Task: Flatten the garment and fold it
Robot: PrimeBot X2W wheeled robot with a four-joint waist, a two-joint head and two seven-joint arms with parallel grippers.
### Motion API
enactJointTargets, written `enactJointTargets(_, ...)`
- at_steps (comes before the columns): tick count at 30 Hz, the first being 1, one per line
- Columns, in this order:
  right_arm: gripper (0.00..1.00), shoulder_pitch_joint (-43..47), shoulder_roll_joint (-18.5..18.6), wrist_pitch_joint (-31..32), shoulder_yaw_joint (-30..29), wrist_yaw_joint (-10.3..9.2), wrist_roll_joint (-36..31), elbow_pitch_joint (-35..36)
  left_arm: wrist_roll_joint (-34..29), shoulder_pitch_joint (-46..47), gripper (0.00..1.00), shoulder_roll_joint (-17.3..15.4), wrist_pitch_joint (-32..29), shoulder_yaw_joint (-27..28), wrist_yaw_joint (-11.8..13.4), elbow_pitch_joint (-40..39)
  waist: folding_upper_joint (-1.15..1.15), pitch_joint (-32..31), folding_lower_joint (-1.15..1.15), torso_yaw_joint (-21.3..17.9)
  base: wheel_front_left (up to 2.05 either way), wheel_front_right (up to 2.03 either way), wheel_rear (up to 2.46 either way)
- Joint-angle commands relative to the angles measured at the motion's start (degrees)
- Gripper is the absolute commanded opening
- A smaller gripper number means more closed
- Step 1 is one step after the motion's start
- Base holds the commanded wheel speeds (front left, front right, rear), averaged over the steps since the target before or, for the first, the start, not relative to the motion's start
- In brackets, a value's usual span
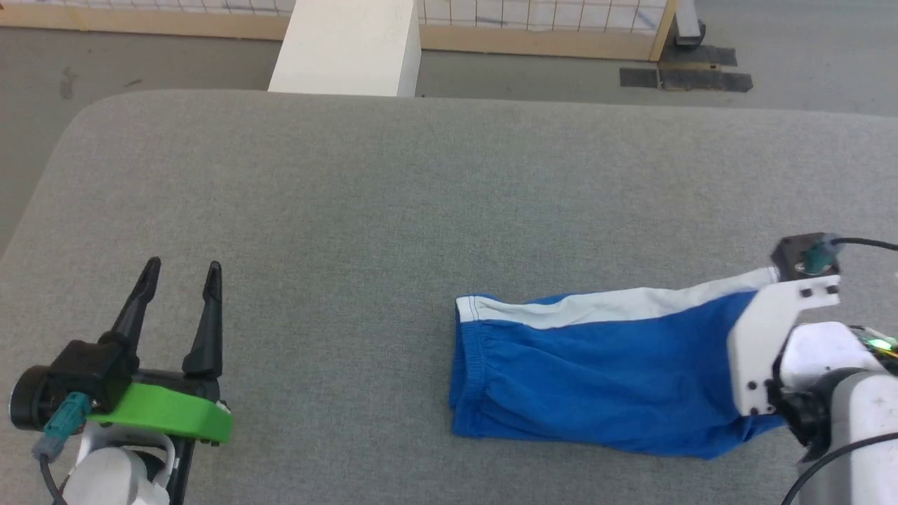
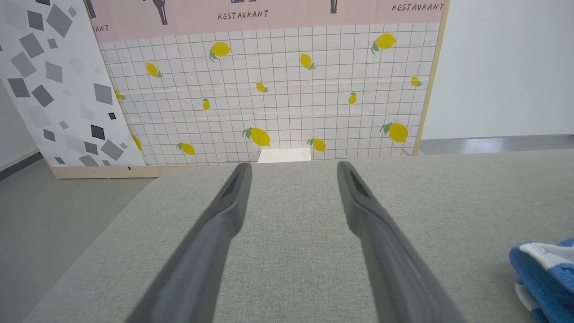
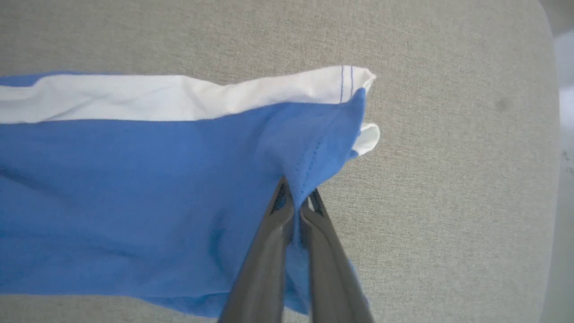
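The garment, royal-blue shorts with a white side stripe, lies folded lengthwise on the grey table, gathered waistband toward the left. My right gripper is shut on a pinch of blue fabric at the hem end of the garment, which rises slightly at the fingers. In the head view only the right arm's white wrist mount shows, covering the garment's right end. My left gripper stands open over bare table at the lower left, well apart from the shorts. A corner of the garment shows at the left wrist view's right edge.
The grey padded table has a rounded far-left corner and bare room between the grippers. A white block stands beyond the far edge. Behind it is a lemon-print tiled panel on the grey floor.
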State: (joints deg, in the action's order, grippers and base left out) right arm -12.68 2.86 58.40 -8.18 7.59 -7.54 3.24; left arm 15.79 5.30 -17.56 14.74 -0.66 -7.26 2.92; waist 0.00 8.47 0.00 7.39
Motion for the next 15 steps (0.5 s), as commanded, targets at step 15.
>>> enactJointTargets(15,0.00,1.69,0.02,3.41,19.86,-0.10,12.32,6.45,-0.76,-2.25,1.00,1.64,0.26,-2.95,-0.23,-0.58,0.00,-2.24,0.00,1.52,0.00,0.00,0.00)
